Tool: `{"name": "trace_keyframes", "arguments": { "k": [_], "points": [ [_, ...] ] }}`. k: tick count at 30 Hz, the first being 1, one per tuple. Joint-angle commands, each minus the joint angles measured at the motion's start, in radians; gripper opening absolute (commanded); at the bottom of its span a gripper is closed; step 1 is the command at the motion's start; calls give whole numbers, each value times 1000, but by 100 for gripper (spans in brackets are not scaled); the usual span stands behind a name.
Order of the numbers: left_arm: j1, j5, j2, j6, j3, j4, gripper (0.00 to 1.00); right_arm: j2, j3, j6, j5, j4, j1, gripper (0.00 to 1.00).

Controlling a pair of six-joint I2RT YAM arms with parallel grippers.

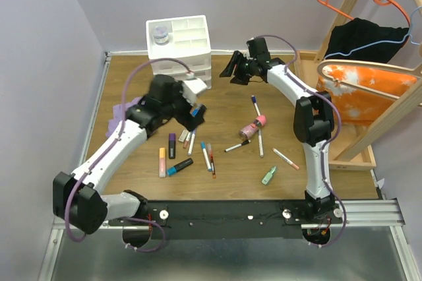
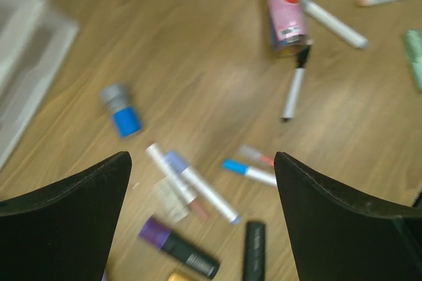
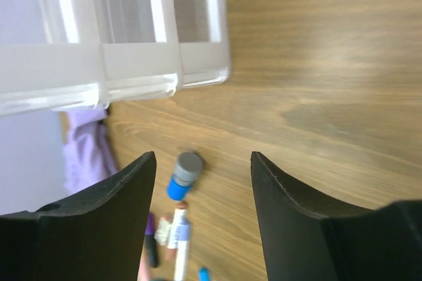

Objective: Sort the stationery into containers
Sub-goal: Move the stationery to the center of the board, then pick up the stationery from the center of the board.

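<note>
The stationery lies scattered on the wooden table: an orange highlighter (image 1: 162, 161), a purple-capped black marker (image 1: 172, 145) (image 2: 178, 247), white pens (image 1: 206, 156) (image 2: 198, 188), a pink tube (image 1: 252, 127) (image 2: 285, 17) and a green stub (image 1: 269, 175). A stubby blue marker with a grey cap (image 2: 122, 111) (image 3: 183, 174) lies apart from them. The white organiser (image 1: 178, 43) (image 3: 132, 70) stands at the back. My left gripper (image 1: 196, 104) (image 2: 201, 157) hovers open above the pen cluster. My right gripper (image 1: 232, 72) (image 3: 203, 159) is open and holds nothing, just right of the organiser.
A purple cloth (image 1: 122, 113) (image 3: 86, 142) lies left of the organiser, behind my left arm. A wooden tray-frame (image 1: 356, 96) with hangers and orange fabric borders the table on the right. More pens (image 1: 285, 159) lie near my right arm's base.
</note>
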Motion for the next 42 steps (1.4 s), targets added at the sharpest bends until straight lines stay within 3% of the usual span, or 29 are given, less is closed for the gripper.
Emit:
{"name": "trace_keyframes", "arguments": {
  "k": [1, 3, 4, 8, 13, 19, 24, 32, 35, 42],
  "points": [
    [-200, 13, 78, -16, -24, 156, 98, -147, 56, -294, 236, -255, -40, 69],
    [-216, 16, 85, -137, -58, 226, 98, -238, -18, -351, 241, -367, -66, 69],
    [-219, 16, 85, -180, -73, 310, 98, -280, -141, -395, 270, -397, -70, 69],
    [-334, -97, 153, -325, -95, 455, 98, -501, -432, -417, 348, -423, -89, 72],
    [-535, -414, 364, -424, 62, 422, 98, -716, -538, -423, 413, -500, -97, 73],
    [-593, -472, 628, -696, 314, 259, 96, -833, -601, -481, 413, -527, -99, 73],
    [-624, -391, 693, -776, 316, 290, 95, -951, -529, -500, 370, -443, -100, 72],
    [-673, -432, 785, -759, 374, 288, 92, -1019, -518, -408, 250, -310, -100, 72],
    [-696, -510, 820, -683, 407, 288, 91, -1045, -550, -389, 240, -265, -100, 72],
    [-665, -541, 910, -601, 474, 267, 88, -1077, -593, -350, 203, -225, -100, 72]
  ]
}}
